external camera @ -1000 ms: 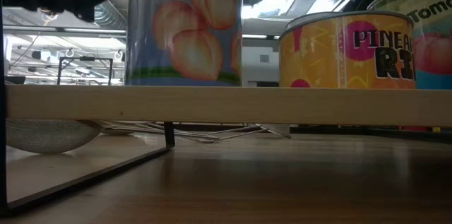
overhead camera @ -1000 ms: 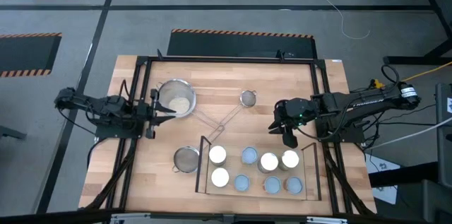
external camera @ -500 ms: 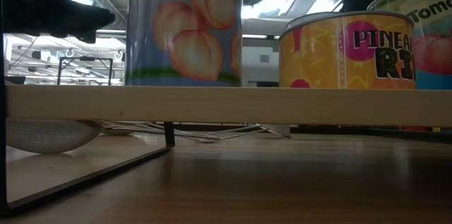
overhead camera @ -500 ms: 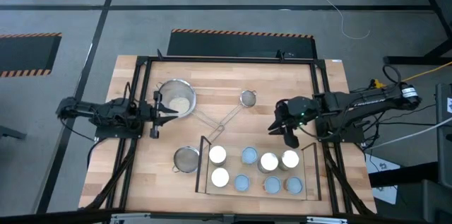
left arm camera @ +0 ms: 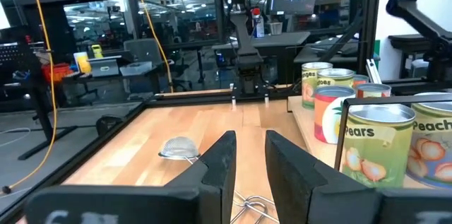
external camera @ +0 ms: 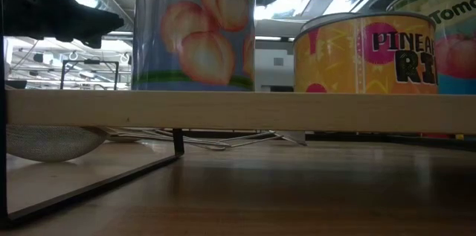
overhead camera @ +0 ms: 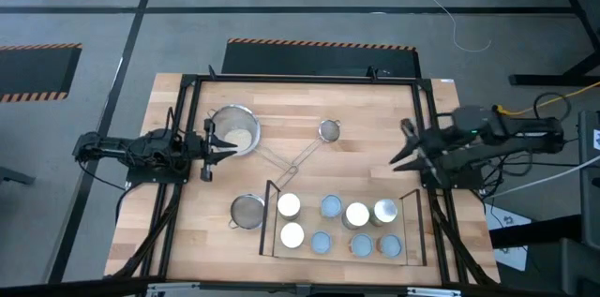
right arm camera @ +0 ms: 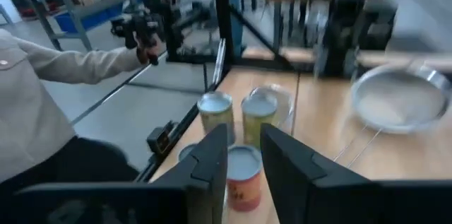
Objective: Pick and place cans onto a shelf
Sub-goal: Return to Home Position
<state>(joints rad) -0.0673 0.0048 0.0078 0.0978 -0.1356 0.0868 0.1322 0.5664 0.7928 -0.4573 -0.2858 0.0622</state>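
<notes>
Round metal cans (overhead camera: pixel 357 215) are crowding the flat wooden shelf (overhead camera: pixel 307 222); beyond it, left gripper (overhead camera: pixel 220 144) and right gripper (overhead camera: pixel 400 143) are hovering, fingers apart

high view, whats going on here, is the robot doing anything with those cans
Neither arm holds anything right now. The cans all stand on the shelf. The right gripper is open and empty at the table's right edge, clear of the shelf. The left gripper is open and empty beside the large strainer on the left.
</notes>
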